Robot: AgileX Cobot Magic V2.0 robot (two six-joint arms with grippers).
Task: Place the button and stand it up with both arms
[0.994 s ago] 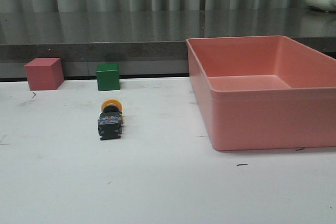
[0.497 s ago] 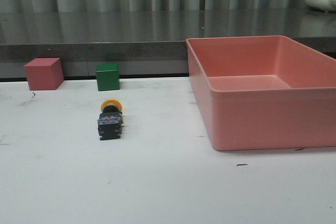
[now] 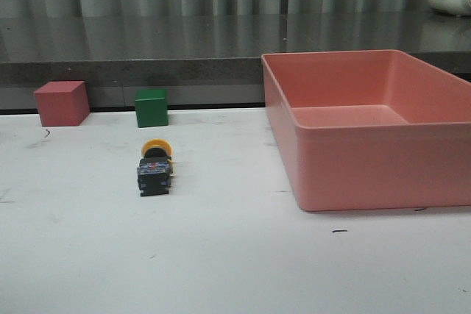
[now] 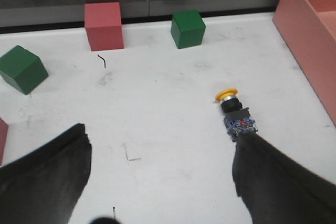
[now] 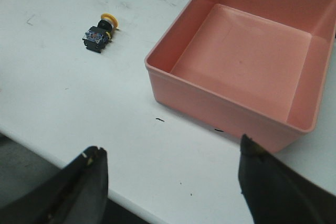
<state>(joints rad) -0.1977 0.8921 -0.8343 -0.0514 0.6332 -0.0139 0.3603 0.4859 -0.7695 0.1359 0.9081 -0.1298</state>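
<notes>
The button (image 3: 154, 168) lies on its side on the white table (image 3: 235, 255), left of centre, yellow cap toward the back and bluish base toward the front. It also shows in the left wrist view (image 4: 236, 114) and the right wrist view (image 5: 98, 32). My left gripper (image 4: 160, 145) is open and empty, hovering above the table; its one finger (image 4: 273, 182) is just in front of the button's base. My right gripper (image 5: 170, 153) is open and empty, over the table's front edge near the pink bin. Neither gripper shows in the front view.
A large pink bin (image 3: 368, 126) stands on the right, empty. A pink cube (image 3: 62, 103) and a green cube (image 3: 151, 107) sit at the table's back left. The left wrist view shows a second green cube (image 4: 22, 68) further left. A dark counter runs behind.
</notes>
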